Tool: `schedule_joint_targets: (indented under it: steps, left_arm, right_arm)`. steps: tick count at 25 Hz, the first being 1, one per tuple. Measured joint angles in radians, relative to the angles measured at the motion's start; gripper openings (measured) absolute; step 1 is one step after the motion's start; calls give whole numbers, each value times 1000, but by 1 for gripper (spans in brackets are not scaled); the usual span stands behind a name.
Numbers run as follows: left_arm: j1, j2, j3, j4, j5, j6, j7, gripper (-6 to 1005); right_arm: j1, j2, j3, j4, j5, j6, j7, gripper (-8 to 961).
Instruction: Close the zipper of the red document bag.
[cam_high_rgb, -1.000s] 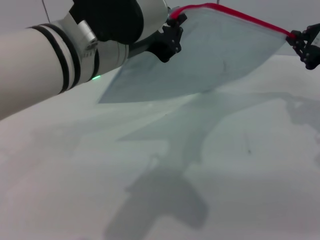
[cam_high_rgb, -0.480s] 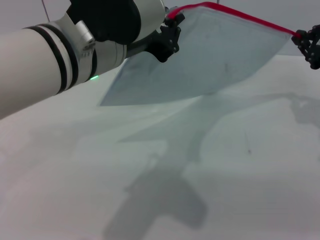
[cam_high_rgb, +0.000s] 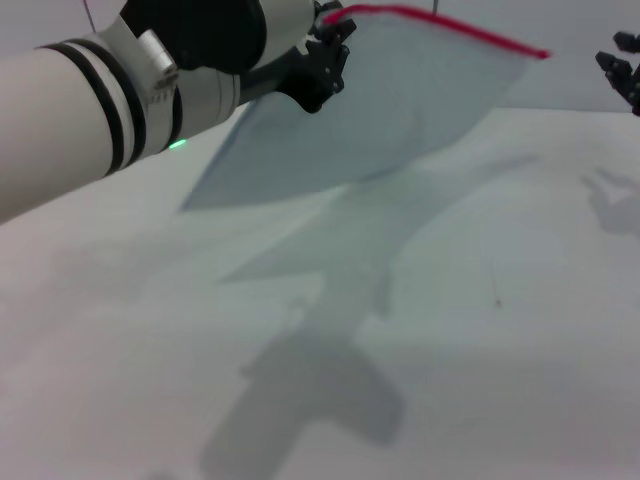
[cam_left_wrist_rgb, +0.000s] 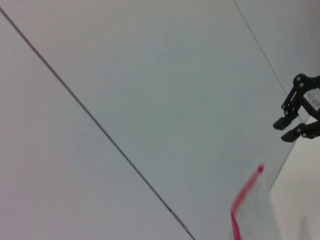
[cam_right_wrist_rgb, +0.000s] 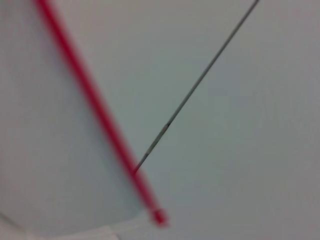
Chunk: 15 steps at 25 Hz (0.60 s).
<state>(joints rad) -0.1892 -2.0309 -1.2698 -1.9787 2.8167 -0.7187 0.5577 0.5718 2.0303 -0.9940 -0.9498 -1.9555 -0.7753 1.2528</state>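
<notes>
Now released at its far end | left pincer (cam_high_rgb: 325, 45) holds red bag (cam_high_rgb: 380, 110) aloft above desk (cam_high_rgb: 480, 350) by zipper (cam_high_rgb: 440, 22) corner | right pincer (cam_high_rgb: 622, 75) spread, apart from zipper end | closure likely complete

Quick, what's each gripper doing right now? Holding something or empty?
Left gripper: closed on the corner of the red document bag, holding it up by its zipper edge.
Right gripper: open, holding nothing, off the bag's far end.
</notes>
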Motion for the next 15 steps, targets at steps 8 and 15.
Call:
schedule_joint_targets:
  steps: [8, 15]
  left_arm:
    - [4, -1, 1, 29, 0, 61, -9, 220]
    - [1, -2, -1, 36, -1, 65, -10, 380]
  right_arm:
    - [-20, 1, 1, -9, 69, 19, -10, 396]
    - [-24, 1, -5, -9, 102, 22, -13, 682]
